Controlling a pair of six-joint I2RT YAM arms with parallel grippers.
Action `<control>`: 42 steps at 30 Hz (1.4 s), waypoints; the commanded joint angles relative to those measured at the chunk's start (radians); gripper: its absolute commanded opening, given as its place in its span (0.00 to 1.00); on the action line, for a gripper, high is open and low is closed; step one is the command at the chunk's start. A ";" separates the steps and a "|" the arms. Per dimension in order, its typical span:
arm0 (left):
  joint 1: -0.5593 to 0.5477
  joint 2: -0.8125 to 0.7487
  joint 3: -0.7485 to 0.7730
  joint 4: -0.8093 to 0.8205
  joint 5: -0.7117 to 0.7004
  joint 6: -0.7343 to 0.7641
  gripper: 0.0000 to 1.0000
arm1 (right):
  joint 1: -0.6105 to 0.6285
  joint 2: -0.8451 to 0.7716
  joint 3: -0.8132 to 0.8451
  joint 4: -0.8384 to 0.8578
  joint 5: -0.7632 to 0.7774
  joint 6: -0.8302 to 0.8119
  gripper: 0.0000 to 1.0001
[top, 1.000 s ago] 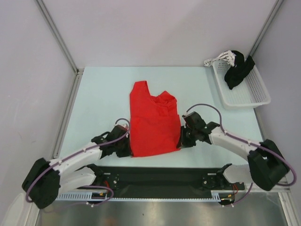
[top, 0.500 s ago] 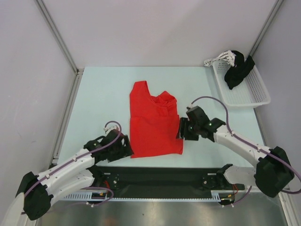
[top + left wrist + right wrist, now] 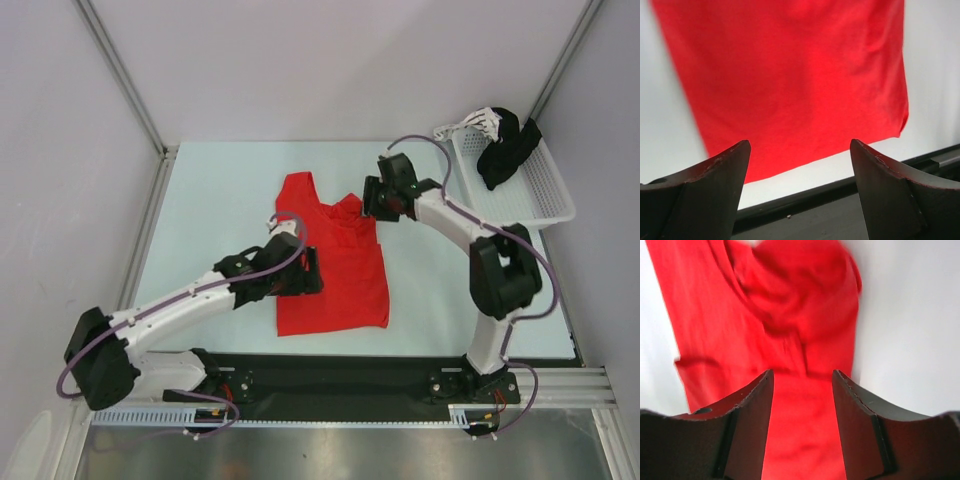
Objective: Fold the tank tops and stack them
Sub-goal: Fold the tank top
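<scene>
**Red tank top laid out between two empty grippers.** The tank top lies on the table about midway between its left and right edges. Its hem is folded up across the middle, a fold faces the near edge and its straps face the far edge. The lower part lies smooth. The far right shoulder is rumpled into soft folds, and one strap stands out at the far left corner of the cloth.

The left gripper hovers over the garment's left edge, about halfway along its length. In the wrist view its jaws stand wide apart with only red cloth and table below them, so it holds nothing. The right gripper hovers at the rumpled far right shoulder with its jaws moderately parted, and it too is empty. Its wrist view is blurred.

A white mesh basket sits at the far right corner of the table and contains a black garment.

*Handling.* The fabric appears thin, light and limp. It will probably sag from any single hold and slide easily on the smooth table. The likeliest holds are pinches at the cloth's outer margins, namely the shoulders, straps or hem corners. Each pinch should be low enough to catch every layer. Two holds, one per gripper, should keep an edge taut while it is folded over.
</scene>
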State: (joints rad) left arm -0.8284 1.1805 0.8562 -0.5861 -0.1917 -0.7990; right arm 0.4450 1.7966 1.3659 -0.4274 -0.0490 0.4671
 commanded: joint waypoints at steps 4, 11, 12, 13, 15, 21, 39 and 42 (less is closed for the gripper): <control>-0.095 0.175 0.087 0.160 0.061 0.009 0.86 | 0.003 0.286 0.335 -0.048 0.084 -0.183 0.50; -0.133 0.281 0.096 0.244 0.098 -0.008 0.85 | 0.014 0.423 0.475 -0.111 0.170 -0.283 0.45; -0.135 0.291 0.096 0.252 0.106 -0.009 0.85 | 0.014 0.431 0.492 -0.116 0.191 -0.286 0.46; -0.138 0.312 0.093 0.262 0.115 -0.011 0.84 | 0.015 0.438 0.496 -0.122 0.193 -0.295 0.49; -0.150 0.336 0.096 0.282 0.123 -0.012 0.84 | 0.020 0.466 0.509 -0.129 0.205 -0.303 0.51; -0.181 0.430 0.104 0.290 0.140 -0.035 0.83 | 0.032 0.558 0.596 -0.189 0.222 -0.324 0.49; -0.221 0.553 0.030 0.335 0.202 -0.085 0.82 | -0.129 0.699 0.815 0.062 0.115 -0.050 0.22; -0.229 0.561 0.043 0.319 0.196 -0.086 0.82 | -0.153 0.750 0.863 0.107 0.025 -0.010 0.20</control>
State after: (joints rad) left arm -1.0203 1.6608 0.9237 -0.2993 -0.0563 -0.8379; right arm 0.3023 2.4992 2.1540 -0.4133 0.0917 0.3824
